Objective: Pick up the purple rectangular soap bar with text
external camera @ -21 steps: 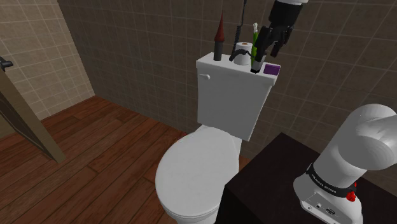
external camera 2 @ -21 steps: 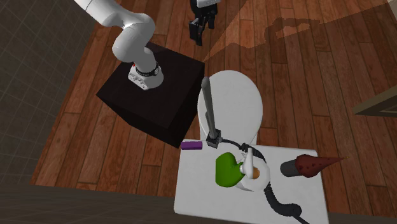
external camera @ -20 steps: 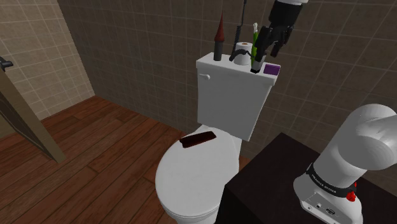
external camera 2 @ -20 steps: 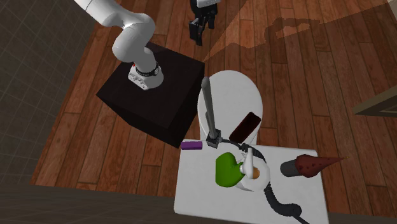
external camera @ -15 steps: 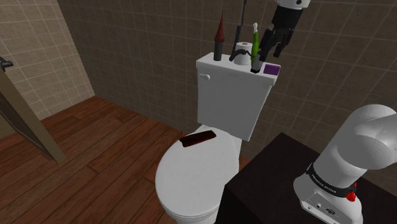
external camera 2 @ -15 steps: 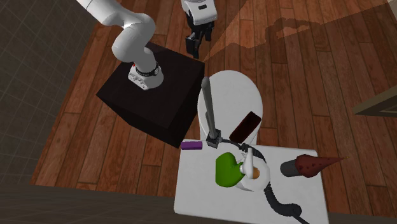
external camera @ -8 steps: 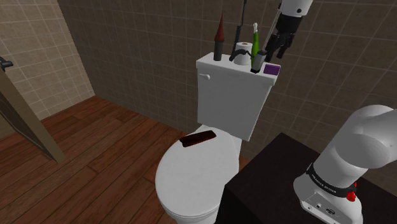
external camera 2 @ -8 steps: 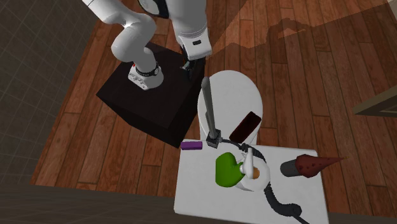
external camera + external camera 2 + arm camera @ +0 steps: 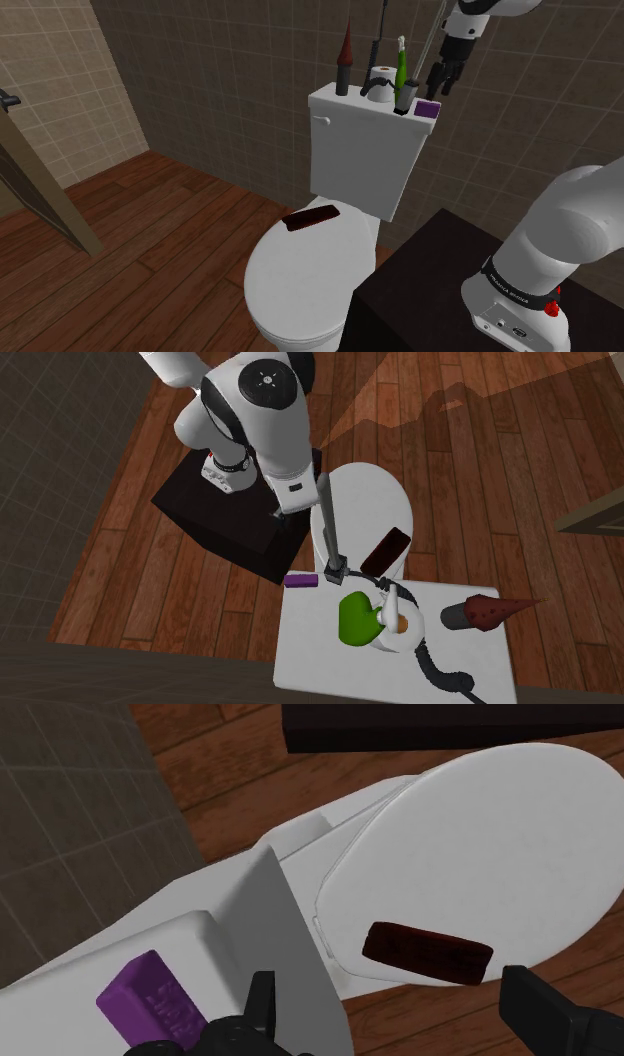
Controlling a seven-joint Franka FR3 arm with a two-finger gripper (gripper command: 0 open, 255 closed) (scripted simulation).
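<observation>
Wrist view: fingers [image 9: 545,1004] wide apart, empty; soap bar [image 9: 152,1000] at their 9 o'clock, on tank [image 9: 250,904] edge. I might knock it off.

Brown tiled walls [image 9: 220,70] stand just behind the gripper [image 9: 438,88]. A wood plank floor [image 9: 150,220] lies well below it. A white toilet [image 9: 360,160] stands directly beneath, lid [image 9: 300,285] down.
</observation>
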